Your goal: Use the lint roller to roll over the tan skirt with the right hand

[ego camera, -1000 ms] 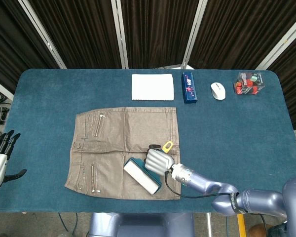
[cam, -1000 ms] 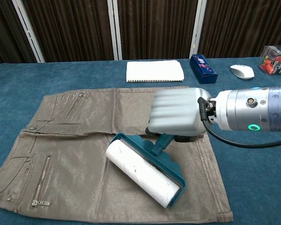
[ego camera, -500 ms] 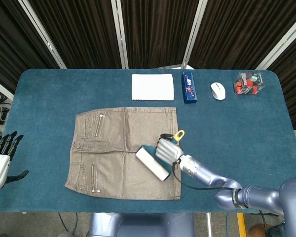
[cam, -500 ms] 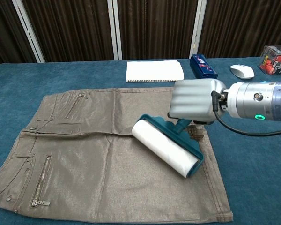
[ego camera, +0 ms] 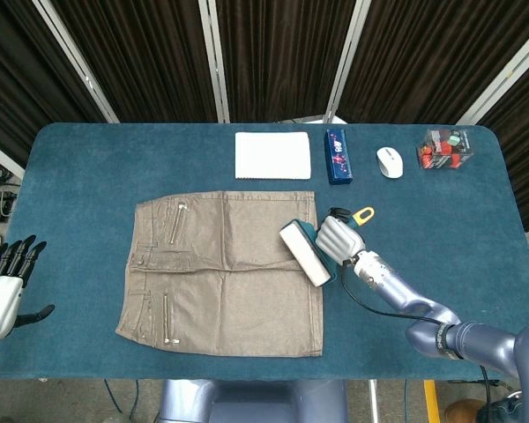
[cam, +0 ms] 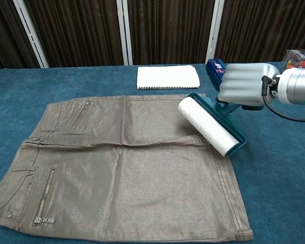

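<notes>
Lint roller [cam: 209, 126], the teal-framed one with the white sticky drum, is sitting at the far right edge of the tan skirt, about half on the fabric and half over the blue table cloth [ego camera: 88, 159].

Going left to right: the left hand [ego camera: 7, 280] shows only in the head view, down at the near left corner, over the table's left edge, fingers spread and holding nothing. Next is the tan cotton skirt [cam: 117, 168], spread flat with zips on its left side and a crease running across the middle. Past its far edge lie a white spiral-bound notebook [ego camera: 272, 155], a dark blue box [ego camera: 338, 156], a white computer mouse [ego camera: 389, 162] and a clear box of small coloured bits [ego camera: 445, 147].

The right hand [cam: 242, 84] is wrapped around the roller's handle, so it's gripping the tool. The yellow hang loop [ego camera: 362, 213] pokes out beyond the hand in the head view.

Handling-wise, I'd guess the roller is light rigid plastic, best held by the handle like it is now, since the drum is tacky. The skirt looks soft and thin, so it could bunch or lift with the drum if it's pressed too hard.

Hard to tell: the handle itself is buried under the hand, I can't say whether the drum is actually pressing on the fabric or hovering just above, and the chest view cuts off the mouse and most of the clear box.
</notes>
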You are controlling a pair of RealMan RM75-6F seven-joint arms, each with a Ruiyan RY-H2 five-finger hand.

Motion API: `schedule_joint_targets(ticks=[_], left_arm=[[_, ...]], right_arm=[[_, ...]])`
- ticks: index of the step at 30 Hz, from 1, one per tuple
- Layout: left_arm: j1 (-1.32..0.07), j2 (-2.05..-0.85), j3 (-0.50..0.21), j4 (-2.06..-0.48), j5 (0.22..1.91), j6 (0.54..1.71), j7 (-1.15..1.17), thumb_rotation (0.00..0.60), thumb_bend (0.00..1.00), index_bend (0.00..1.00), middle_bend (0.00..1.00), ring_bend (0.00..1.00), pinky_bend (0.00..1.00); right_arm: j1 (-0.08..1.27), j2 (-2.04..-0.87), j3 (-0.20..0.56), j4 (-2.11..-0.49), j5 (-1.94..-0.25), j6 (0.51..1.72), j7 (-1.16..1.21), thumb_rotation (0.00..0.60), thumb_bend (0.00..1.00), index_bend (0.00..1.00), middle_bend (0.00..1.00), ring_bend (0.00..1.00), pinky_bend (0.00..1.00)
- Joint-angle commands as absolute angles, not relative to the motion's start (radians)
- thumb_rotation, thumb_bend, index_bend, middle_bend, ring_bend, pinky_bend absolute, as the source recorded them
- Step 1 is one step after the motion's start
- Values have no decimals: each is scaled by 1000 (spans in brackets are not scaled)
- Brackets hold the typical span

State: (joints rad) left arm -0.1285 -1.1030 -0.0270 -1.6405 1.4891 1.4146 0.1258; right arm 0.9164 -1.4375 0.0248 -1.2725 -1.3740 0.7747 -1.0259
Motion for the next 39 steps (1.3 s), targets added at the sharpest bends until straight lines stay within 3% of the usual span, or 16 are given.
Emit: schedule_joint_targets(ticks=[1,28,39], left_arm=[[-129,-1104,-26,-1643,1492,1417,129,600,0,0,0,0,0],[-130,-1102,-24,-1637,1484,1411,122,600,0,0,0,0,0],[-135,-1104,-25,-1631,1473,1400,120,600,0,0,0,0,0]], right_arm=[[921,-1439,16,-1293,-1395,784,-1024,600,724,618,613,535,506],[969,-1499,-42,-1558,-1437,748,-1341,600,724,620,615,541,512],[966,-1527,-44,-1513,-1356,767,-1528,600,724,622,616,543,514]])
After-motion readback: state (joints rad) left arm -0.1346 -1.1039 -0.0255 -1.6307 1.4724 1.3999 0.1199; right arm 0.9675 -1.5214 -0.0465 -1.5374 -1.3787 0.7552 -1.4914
